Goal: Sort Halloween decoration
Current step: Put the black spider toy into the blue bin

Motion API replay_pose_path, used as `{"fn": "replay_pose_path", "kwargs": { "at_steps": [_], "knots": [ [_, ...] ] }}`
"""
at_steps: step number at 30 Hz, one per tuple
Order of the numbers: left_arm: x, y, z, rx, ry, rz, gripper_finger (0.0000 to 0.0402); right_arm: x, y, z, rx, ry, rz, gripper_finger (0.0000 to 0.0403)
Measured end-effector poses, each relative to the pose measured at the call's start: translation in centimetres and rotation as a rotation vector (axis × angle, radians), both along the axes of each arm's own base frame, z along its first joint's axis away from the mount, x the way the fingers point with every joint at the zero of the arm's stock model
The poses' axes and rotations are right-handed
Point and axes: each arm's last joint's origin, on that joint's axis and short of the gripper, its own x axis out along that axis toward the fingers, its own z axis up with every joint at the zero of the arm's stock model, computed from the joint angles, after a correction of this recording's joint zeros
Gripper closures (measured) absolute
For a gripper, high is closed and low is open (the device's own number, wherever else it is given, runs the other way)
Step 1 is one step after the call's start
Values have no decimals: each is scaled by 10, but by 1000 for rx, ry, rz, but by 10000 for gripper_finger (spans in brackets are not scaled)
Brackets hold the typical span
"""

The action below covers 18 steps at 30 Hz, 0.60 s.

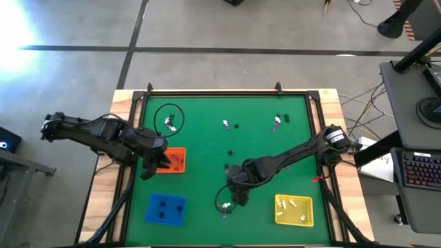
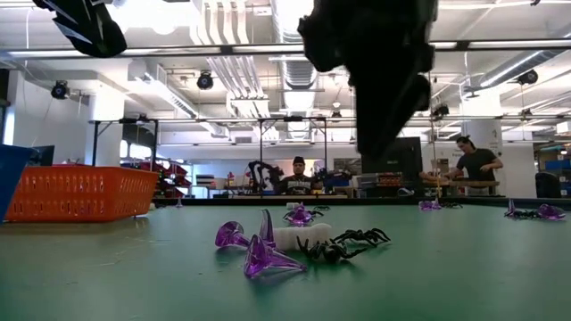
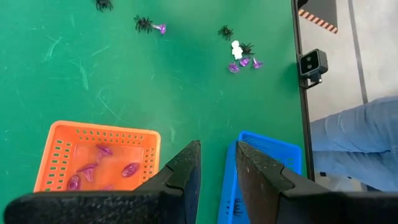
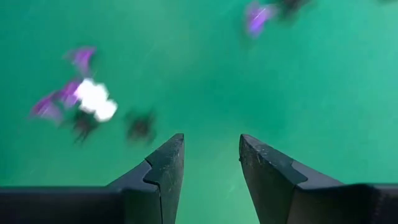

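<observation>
Right gripper (image 4: 210, 163) hangs above the mat (image 1: 207, 138) at about 6 o'clock, jaws apart, nothing between them (a trinket cluster (image 2: 299, 243) lies just beside). Left gripper (image 3: 217, 171), jaws apart and empty, hovers between the orange tray (image 1: 176, 160) and blue tray (image 1: 165, 209). Other trinkets lie scattered toward 12 o'clock.

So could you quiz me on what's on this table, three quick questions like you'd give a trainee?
1. True or false: the orange tray holds purple trinkets.
2. Which tray holds white pieces: A blue tray, B yellow tray, C orange?
3. Fill in: the right gripper hovers with its fingers ____ and holding nothing; the left gripper waits between the orange and blue trays.

Key: 1 true; 2 B; 3 open.
</observation>
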Motion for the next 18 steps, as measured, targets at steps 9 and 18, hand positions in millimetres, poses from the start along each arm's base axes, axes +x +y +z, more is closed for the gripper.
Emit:
{"fn": "replay_pose_path", "kwargs": {
  "at_steps": [9,18],
  "knots": [
    [1,0,1,3,-12,5,319,2,-22,0,-208,-32,-188,255],
    [0,0,1,2,-12,6,319,-25,-66,1,-394,210,-540,255]
  ]
}}
